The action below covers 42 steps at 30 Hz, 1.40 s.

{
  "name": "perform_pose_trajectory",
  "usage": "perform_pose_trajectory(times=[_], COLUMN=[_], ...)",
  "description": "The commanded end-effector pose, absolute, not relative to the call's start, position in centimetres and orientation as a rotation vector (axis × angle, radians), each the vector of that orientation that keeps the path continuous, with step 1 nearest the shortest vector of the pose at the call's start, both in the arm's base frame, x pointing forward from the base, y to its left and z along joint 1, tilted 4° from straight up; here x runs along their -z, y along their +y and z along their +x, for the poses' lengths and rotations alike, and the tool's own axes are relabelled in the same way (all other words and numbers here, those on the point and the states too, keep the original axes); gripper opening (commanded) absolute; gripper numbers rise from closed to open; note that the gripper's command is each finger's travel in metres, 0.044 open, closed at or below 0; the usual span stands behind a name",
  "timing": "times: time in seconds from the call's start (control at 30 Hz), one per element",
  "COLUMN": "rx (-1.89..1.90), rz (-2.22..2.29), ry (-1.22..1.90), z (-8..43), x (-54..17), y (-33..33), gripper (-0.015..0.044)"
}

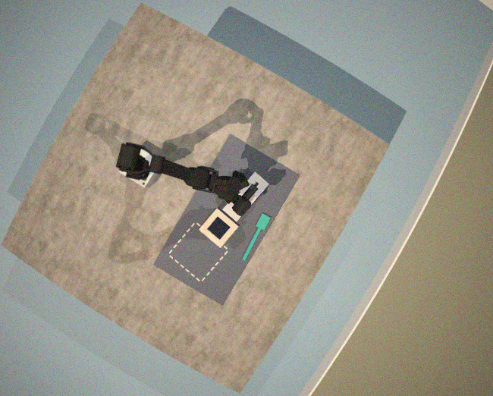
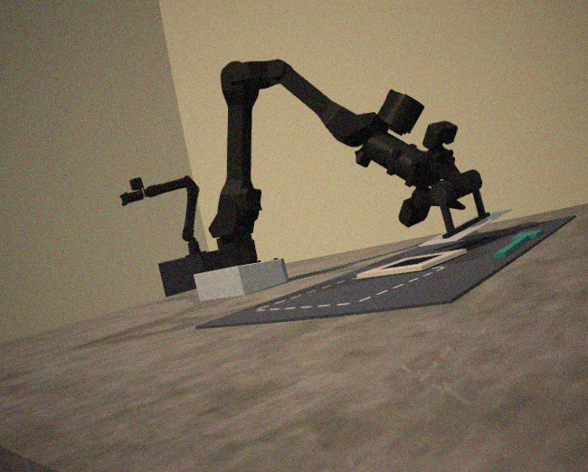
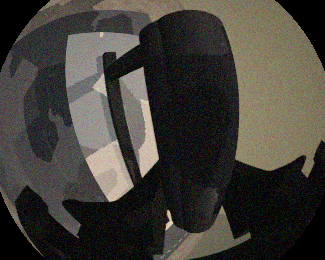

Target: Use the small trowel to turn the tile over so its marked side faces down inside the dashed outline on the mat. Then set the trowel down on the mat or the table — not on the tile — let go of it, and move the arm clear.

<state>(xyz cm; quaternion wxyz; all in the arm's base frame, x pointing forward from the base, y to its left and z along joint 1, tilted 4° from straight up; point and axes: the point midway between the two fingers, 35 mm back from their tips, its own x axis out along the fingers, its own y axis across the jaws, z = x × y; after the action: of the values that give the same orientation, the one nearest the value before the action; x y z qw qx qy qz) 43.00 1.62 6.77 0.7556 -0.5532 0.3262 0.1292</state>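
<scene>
My gripper is shut on the black handle of the trowel, whose pale flat plate hangs low over the mat. In the exterior view the plate tilts, with its end toward the tile lower. That end is close beside the tile in the top view; whether they touch is unclear. The cream tile lies flat, dark square mark up, along the trowel's side of the dashed outline, mostly outside it. The trowel's handle hides part of the plate in the wrist view.
The dark grey mat lies on the brown table. A teal paddle-shaped tool lies near the mat's long edge. A pale block stands by the arm's base, and a second small arm stands behind it.
</scene>
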Motion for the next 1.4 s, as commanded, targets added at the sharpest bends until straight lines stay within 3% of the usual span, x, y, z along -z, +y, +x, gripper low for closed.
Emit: perform_pose_trajectory(times=[0.0,1.37], rx=[-0.275,-0.276], rz=[-1.208,-1.21], ry=[0.698,0.701], z=[43.3,41.8], x=[-6.5,-4.3], y=[1.7,-2.2], gripper=[0.0,0.0])
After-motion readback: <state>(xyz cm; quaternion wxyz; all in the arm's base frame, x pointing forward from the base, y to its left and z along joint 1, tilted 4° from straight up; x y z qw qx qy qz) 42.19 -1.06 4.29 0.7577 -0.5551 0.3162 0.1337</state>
